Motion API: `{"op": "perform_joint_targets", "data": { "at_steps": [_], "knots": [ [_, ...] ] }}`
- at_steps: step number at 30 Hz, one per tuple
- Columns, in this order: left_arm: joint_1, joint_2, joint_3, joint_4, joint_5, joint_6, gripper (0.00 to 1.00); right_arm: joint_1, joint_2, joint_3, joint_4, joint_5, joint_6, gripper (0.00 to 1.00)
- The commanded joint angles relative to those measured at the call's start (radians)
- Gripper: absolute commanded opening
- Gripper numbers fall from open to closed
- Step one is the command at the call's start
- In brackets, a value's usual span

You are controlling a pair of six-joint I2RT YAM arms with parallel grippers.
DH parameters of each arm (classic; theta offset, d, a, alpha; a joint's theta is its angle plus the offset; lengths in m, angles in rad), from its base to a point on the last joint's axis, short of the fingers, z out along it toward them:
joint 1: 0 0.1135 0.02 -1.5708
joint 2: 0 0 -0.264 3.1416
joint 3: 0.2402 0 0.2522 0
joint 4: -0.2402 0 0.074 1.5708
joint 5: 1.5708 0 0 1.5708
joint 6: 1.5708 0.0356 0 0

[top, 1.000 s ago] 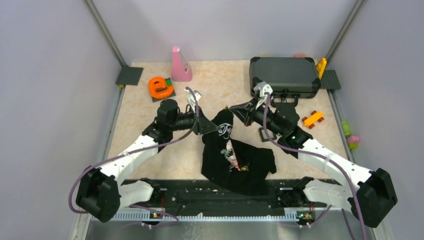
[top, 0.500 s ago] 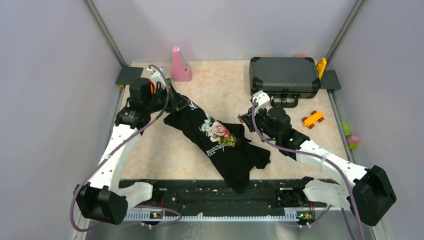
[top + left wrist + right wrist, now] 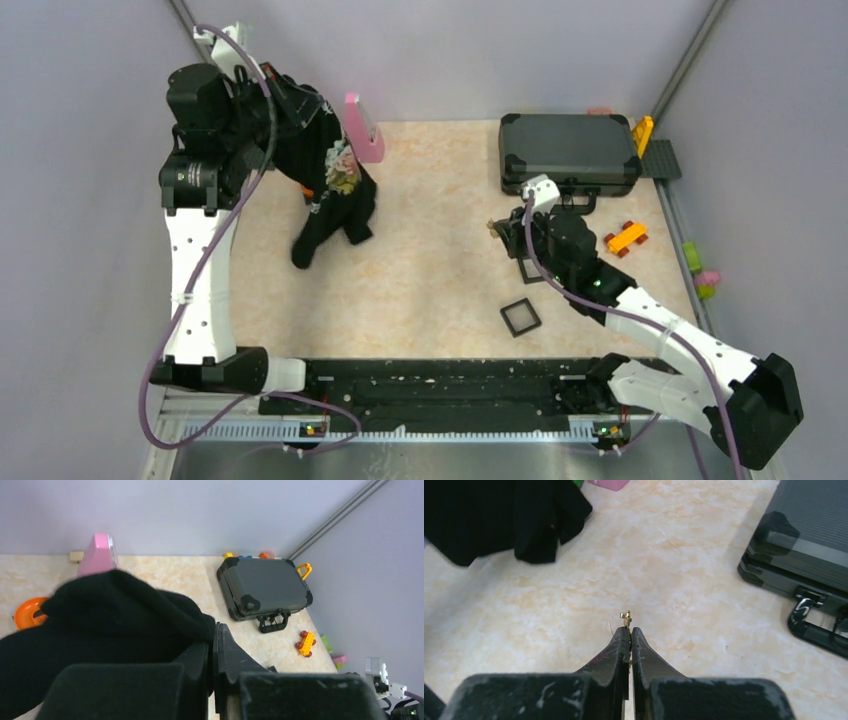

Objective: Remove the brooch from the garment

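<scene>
The white left arm (image 3: 195, 270) stands tall at the far left; the black left gripper (image 3: 214, 635) is pinched on the black cloth T-shirt (image 3: 110, 610). The white right arm (image 3: 660, 325) reaches low and forward; the right gripper (image 3: 630, 632) is closed, apparently nipping the tiny gold brooch (image 3: 626, 616).

Place: a robot laboratory, a closed test cell, not a home or a shop.
Walls: plain grey-lilac panels (image 3: 450, 50) on three sides, joined by bare metal profiles (image 3: 210, 68) in the corners.
Work surface: one beige marbled tabletop (image 3: 430, 270), with a black mounting rail (image 3: 450, 385) at its near edge.
Machines: a left arm (image 3: 195, 280) and a right arm (image 3: 660, 325), white and black, are fixed at this rail, with purple cables (image 3: 148, 390) hanging loose.
Props: unrelated objects lie scattered, namely a dark grey hard case (image 3: 568, 152), an orange toy car (image 3: 625, 237) and a pink block (image 3: 362, 130).
</scene>
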Motion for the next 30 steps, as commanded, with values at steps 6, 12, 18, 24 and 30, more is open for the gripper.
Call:
{"op": "perform_joint_targets", "data": {
  "at_steps": [6, 12, 18, 24, 30],
  "knots": [
    [0.01, -0.136, -0.523, 0.219, 0.113, -0.047, 0.98, -0.034, 0.007, 0.116, -0.03, -0.337, 0.27, 0.0],
    [-0.001, -0.364, -0.982, 0.675, 0.401, -0.27, 0.91, -0.052, 0.077, 0.186, -0.037, -0.475, 0.544, 0.0],
    [-0.135, -0.491, -1.352, 1.378, 0.47, -0.615, 0.53, -0.053, 0.077, 0.084, 0.283, -0.597, 0.84, 0.0],
    [-0.321, -0.466, -1.361, 1.455, 0.439, -0.653, 0.59, -0.051, 0.087, 0.055, 0.413, -0.625, 0.952, 0.0],
    [-0.383, -0.402, -1.38, 1.623, 0.377, -0.786, 0.53, -0.051, 0.074, 0.033, 0.456, -0.634, 0.988, 0.0]
  ]
}}
